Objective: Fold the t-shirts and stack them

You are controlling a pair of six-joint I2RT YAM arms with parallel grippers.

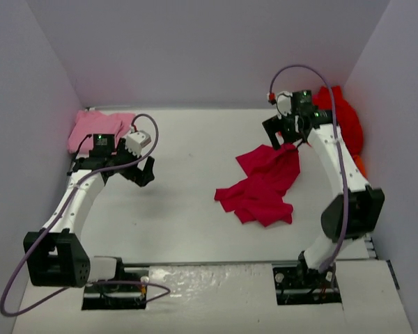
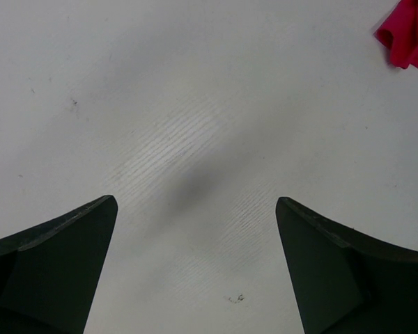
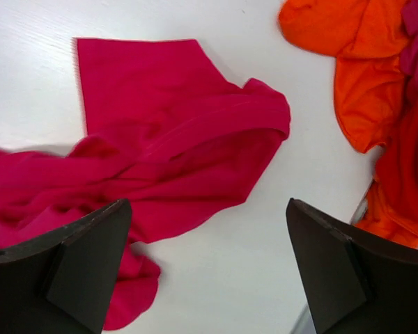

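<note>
A crimson-magenta t-shirt [image 1: 263,182] lies crumpled on the white table right of centre; it fills the left of the right wrist view [image 3: 160,149], and its corner shows in the left wrist view [image 2: 407,31]. A light pink t-shirt [image 1: 94,129] lies folded at the back left corner. A red t-shirt [image 1: 341,118] and an orange t-shirt [image 3: 355,66] are heaped at the back right. My right gripper [image 1: 287,139] [image 3: 207,209] is open and empty, hovering above the far edge of the crimson shirt. My left gripper [image 1: 145,170] [image 2: 196,202] is open and empty over bare table.
White walls enclose the table on the left, back and right. The table [image 1: 188,149] shows bare white surface between the two arms. The arm bases sit at the near edge.
</note>
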